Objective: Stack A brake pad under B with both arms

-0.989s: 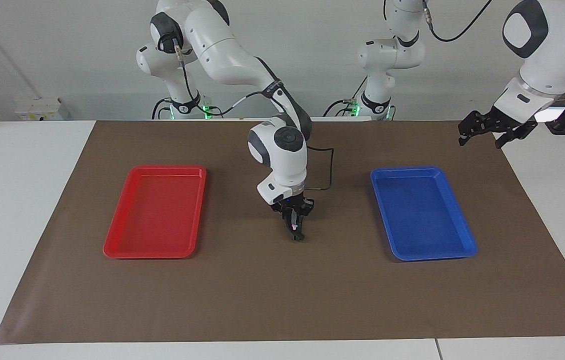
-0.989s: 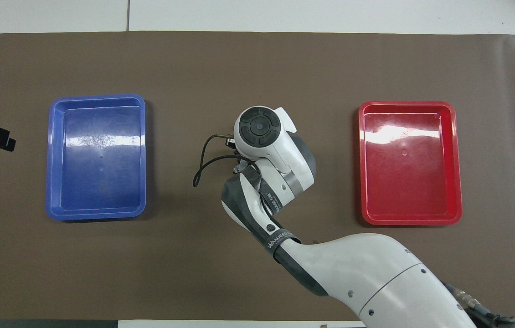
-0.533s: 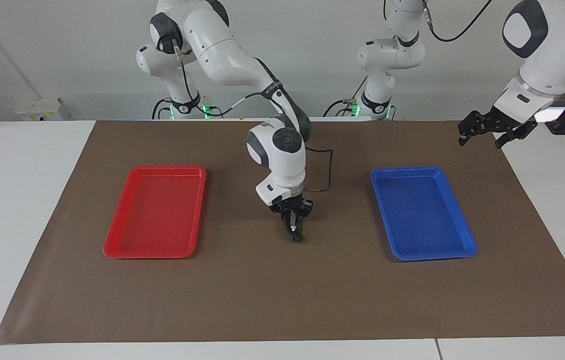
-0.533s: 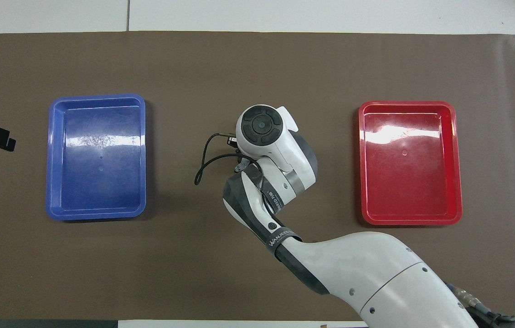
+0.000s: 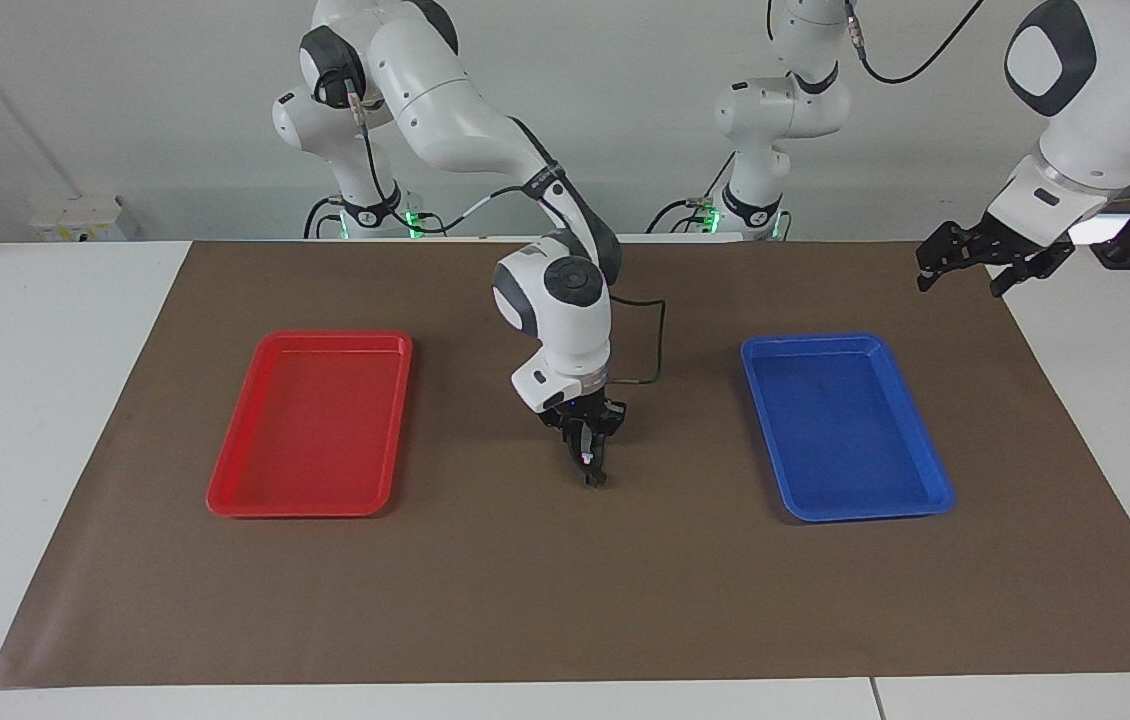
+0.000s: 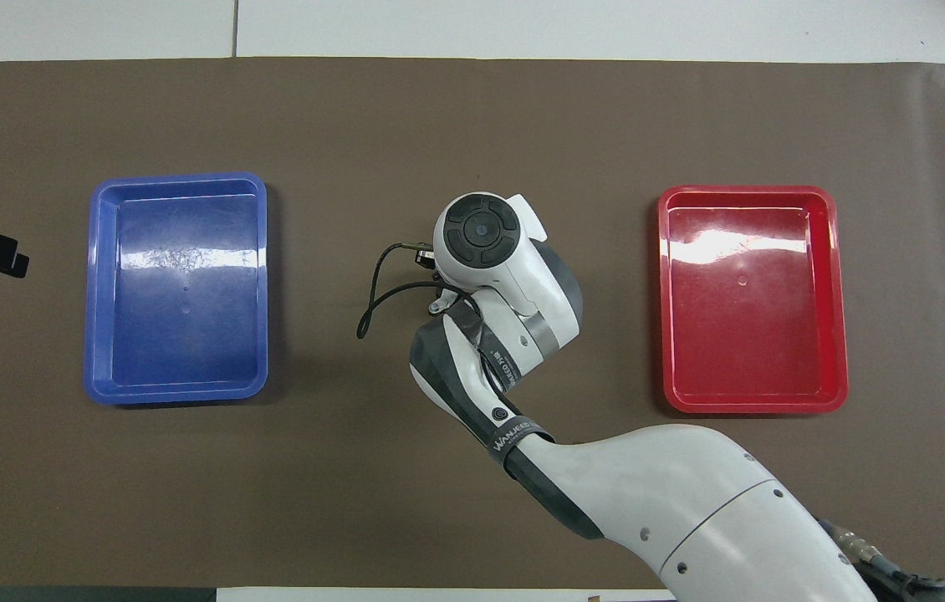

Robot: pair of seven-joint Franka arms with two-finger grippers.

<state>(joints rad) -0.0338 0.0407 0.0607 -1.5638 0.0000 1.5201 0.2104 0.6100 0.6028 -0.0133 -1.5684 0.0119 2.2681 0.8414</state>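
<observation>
At the right gripper [image 5: 593, 478], which pointed straight down at the middle of the brown mat [image 5: 565, 600], we could not tell whether it was parted or closed. A small dark piece [image 5: 597, 481] showed at its very tip, low against the mat. We could not establish whether this was the brake pad, the longer shoe, or part of the gripper. In the overhead view the right arm's wrist hid the spot entirely.

The left gripper [image 5: 960, 284] waited, raised over the mat's edge at the left arm's end of the worktop [image 5: 45, 400], its fingers [image 5: 925, 272] apart and carrying nothing.

Neither the red tray [image 5: 225, 505] nor the blue tray [image 5: 935, 500] held a part, and no finished stack was visible anywhere. We judged the work to be centred under the right gripper, with completion unconfirmed.
</observation>
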